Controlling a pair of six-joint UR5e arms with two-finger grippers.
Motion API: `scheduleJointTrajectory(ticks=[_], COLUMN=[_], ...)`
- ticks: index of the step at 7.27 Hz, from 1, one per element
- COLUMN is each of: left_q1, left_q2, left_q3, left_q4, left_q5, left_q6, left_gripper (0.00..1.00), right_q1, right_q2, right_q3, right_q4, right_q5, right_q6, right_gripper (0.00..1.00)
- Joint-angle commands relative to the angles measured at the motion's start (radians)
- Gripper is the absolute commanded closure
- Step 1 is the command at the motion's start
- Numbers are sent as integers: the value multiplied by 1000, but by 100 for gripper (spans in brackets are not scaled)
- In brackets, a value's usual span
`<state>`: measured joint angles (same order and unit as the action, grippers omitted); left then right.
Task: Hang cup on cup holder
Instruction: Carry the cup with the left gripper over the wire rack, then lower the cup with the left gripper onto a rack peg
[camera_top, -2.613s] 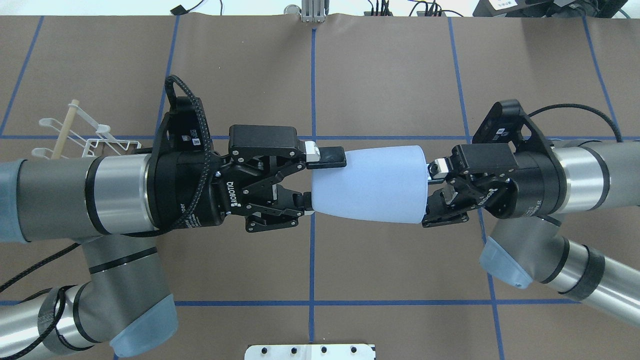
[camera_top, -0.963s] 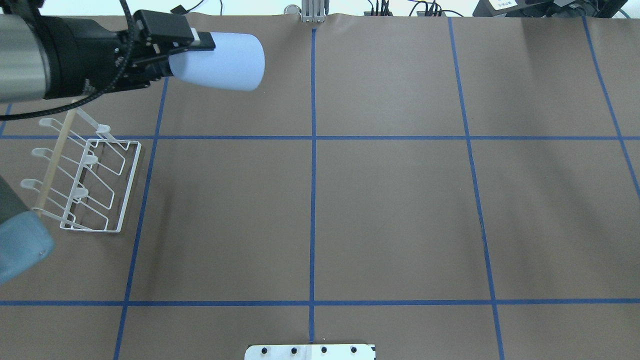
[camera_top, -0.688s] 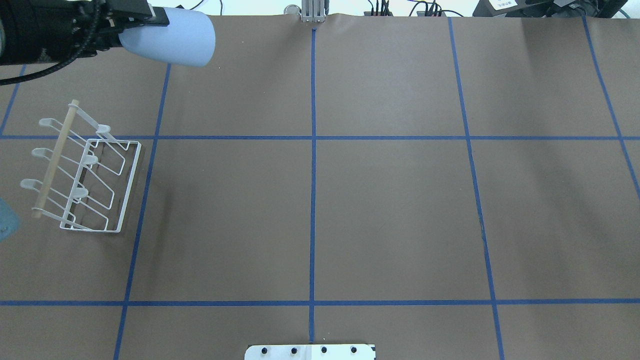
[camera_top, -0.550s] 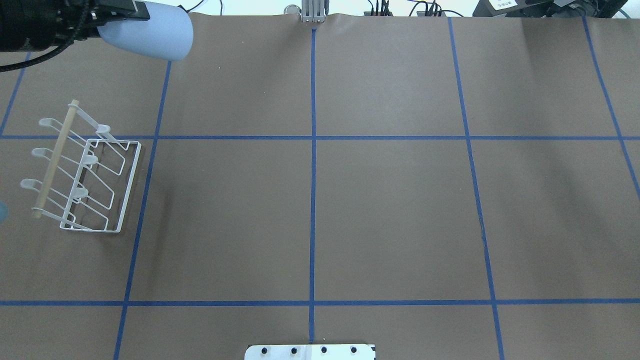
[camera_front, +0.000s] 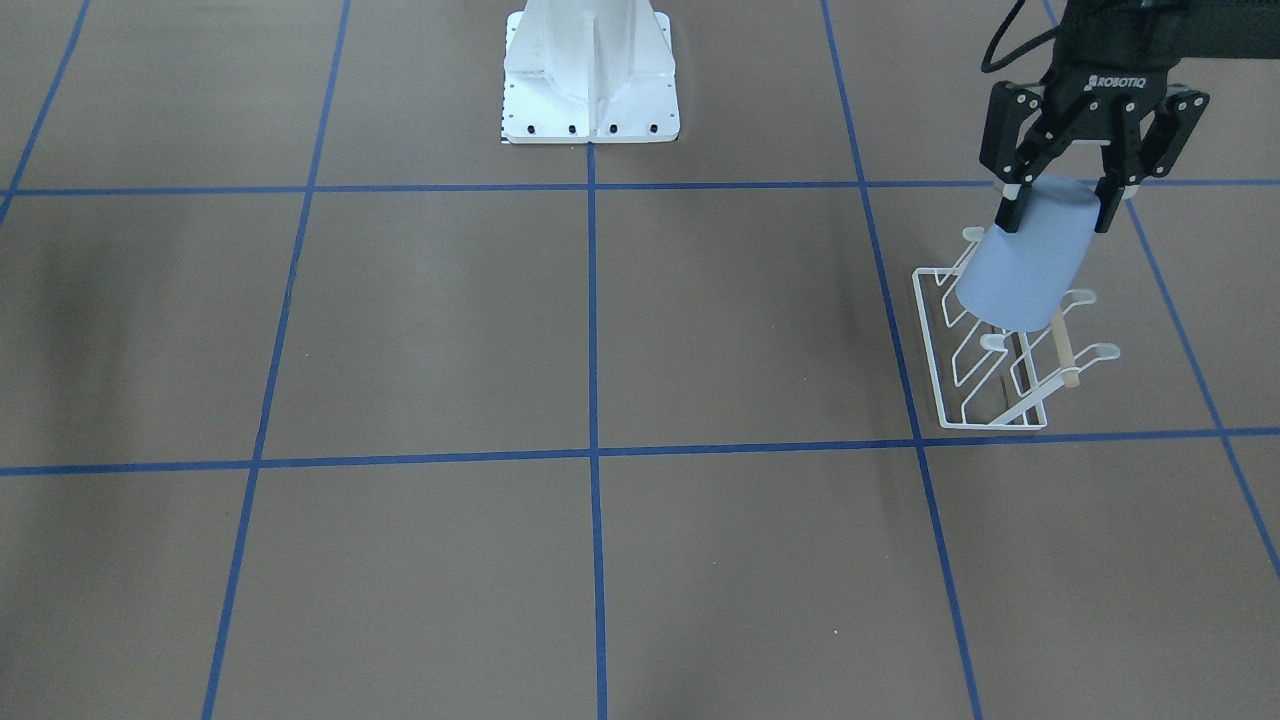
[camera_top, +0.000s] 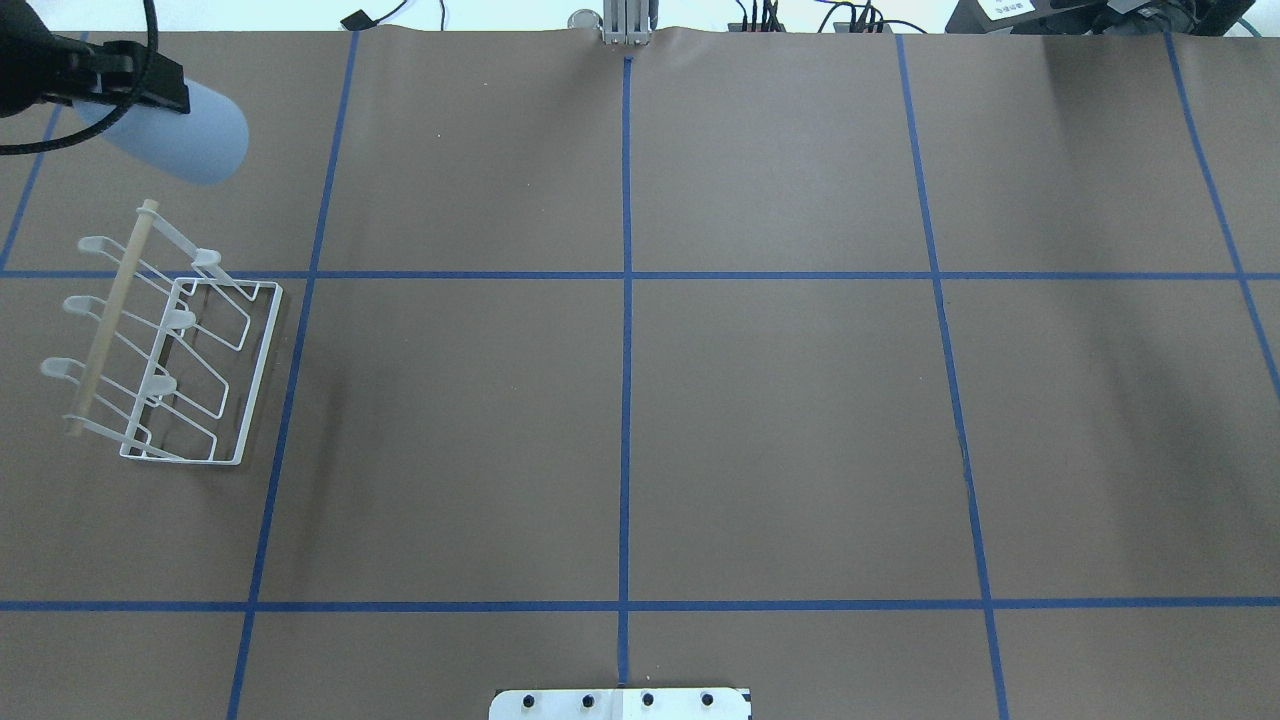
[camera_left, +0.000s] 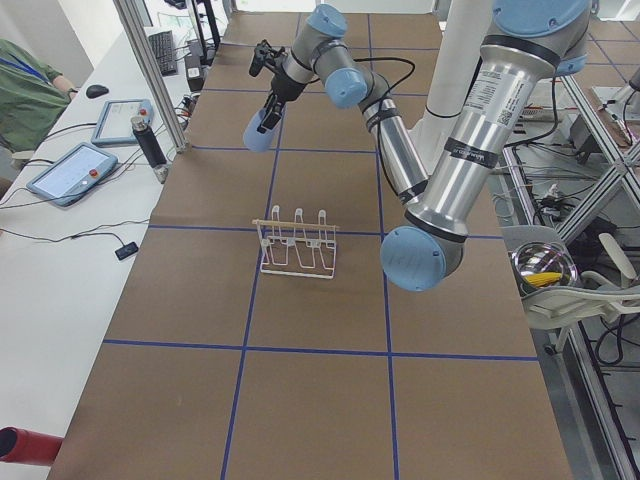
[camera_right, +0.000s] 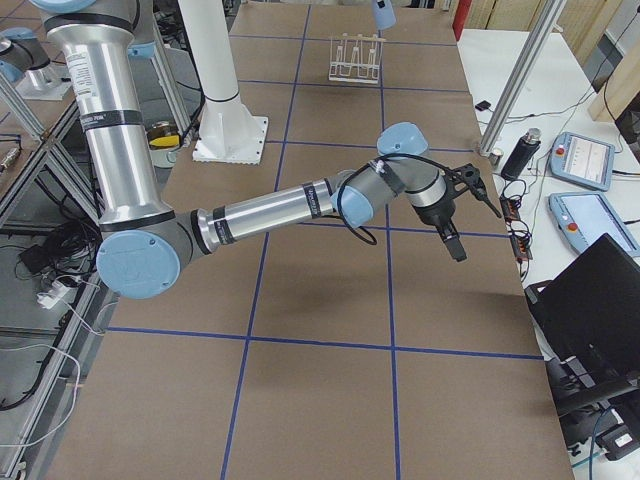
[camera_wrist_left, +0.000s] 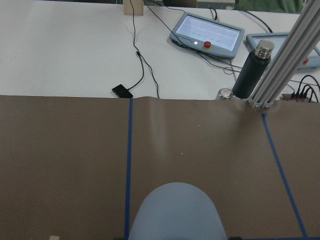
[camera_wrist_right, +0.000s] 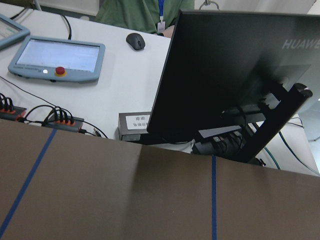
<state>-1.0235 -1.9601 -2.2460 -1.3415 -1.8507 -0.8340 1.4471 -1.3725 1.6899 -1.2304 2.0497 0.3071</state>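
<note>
While the left fingers clamp the cup from both sides at its narrow closed end, the cup hangs in the air with its wider rim tipped downward. In the front-facing view this sits at the upper right, and the cup's lower part overlaps the rack in the picture. The overhead view puts the cup in the upper left corner, beyond the far end of the rack, with a gap of brown desk between them. The left side view confirms it: the cup is raised well clear of the rack, which stands on the desk with its prongs bare. From the left wrist camera only the cup's rounded side shows at the bottom centre. The right fingers appear only in the right side view, at middle right, over the desk's edge strip; they are wide open.
</note>
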Motion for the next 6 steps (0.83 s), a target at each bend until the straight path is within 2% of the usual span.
scheduleJointTrajectory(ticks=[1, 2, 3, 6], left_q1=[2, -1, -3, -6], left_q2=[-8, -11, -13, -26], left_q3=[57, 112, 153, 245], left_q4=[123, 122, 122, 113], left_q5=[-68, -134, -159, -173], left_q6=[73, 76, 107, 150], left_gripper=[100, 100, 100, 100], right_q1=[15, 15, 10, -5], right_q2=[58, 126, 154, 121], right_q3=[-15, -12, -6, -15], right_q4=[-348, -541, -646, -653], right_q5=[88, 127, 129, 129], right_q6=[-216, -270, -275, -276], right_gripper=[0, 0, 0, 0])
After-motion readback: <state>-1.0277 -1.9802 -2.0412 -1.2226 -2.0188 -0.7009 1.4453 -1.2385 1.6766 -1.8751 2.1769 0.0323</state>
